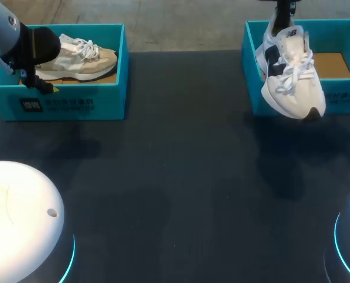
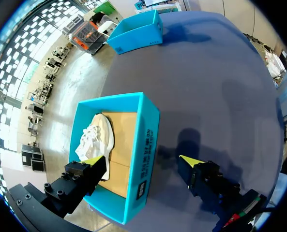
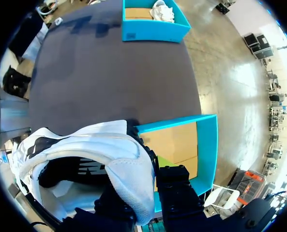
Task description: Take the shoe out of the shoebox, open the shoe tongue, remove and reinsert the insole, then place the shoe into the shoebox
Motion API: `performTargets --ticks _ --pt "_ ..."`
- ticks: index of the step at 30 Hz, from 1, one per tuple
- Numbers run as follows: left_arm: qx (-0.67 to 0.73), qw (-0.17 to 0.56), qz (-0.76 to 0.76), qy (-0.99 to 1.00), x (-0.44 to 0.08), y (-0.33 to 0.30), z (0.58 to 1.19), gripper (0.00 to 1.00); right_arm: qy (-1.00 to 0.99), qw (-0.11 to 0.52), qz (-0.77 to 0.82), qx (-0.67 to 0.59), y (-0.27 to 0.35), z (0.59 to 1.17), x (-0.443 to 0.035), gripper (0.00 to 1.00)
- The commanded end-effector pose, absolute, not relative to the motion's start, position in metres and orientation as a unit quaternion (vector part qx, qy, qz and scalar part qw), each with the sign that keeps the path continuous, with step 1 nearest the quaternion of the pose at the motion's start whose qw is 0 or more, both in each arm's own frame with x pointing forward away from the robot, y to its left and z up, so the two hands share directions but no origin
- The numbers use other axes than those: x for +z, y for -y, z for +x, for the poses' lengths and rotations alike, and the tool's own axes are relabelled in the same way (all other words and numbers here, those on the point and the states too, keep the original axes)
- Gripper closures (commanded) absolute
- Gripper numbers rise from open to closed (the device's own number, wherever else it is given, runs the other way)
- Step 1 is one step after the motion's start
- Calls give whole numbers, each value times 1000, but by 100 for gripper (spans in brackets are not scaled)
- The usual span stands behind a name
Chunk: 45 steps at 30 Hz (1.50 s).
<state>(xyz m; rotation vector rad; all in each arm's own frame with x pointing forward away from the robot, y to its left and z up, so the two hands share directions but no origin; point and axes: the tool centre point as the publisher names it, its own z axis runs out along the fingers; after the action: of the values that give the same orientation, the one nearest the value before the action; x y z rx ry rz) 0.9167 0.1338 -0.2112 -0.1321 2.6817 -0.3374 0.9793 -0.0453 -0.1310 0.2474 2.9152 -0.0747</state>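
A white shoe with navy panels (image 1: 290, 71) hangs toe-down over the front wall of the right turquoise shoebox (image 1: 340, 97). My right gripper (image 3: 149, 166) is shut on the shoe's heel collar (image 3: 128, 164), one finger outside it and the other hidden inside. That box's cardboard floor (image 3: 174, 140) is bare. My left gripper (image 2: 142, 160) is open, its fingers straddling the front wall of the left shoebox (image 2: 145, 145). A beige and white shoe (image 2: 97, 137) lies inside this box, also seen as the beige shoe (image 1: 80, 59) from above, under my left arm.
The two boxes stand at the table's far left (image 1: 68, 103) and far right corners. Dark tabletop (image 1: 180, 177) stretches between and in front of them. My arms' white bases (image 1: 21, 218) sit at the near corners.
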Motion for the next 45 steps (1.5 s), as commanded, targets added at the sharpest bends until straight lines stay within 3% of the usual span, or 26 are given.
performTargets --ticks 1,17,45 --pt "-120 216 -48 -968 -211 -134 916 0 -990 107 84 -25 46 979 -130 100" --pt "-120 216 -48 -968 -211 -134 916 0 -987 95 116 -57 134 995 -141 100" --pt "-120 216 -48 -968 -211 -134 916 0 -986 120 88 -70 205 1028 -143 100"
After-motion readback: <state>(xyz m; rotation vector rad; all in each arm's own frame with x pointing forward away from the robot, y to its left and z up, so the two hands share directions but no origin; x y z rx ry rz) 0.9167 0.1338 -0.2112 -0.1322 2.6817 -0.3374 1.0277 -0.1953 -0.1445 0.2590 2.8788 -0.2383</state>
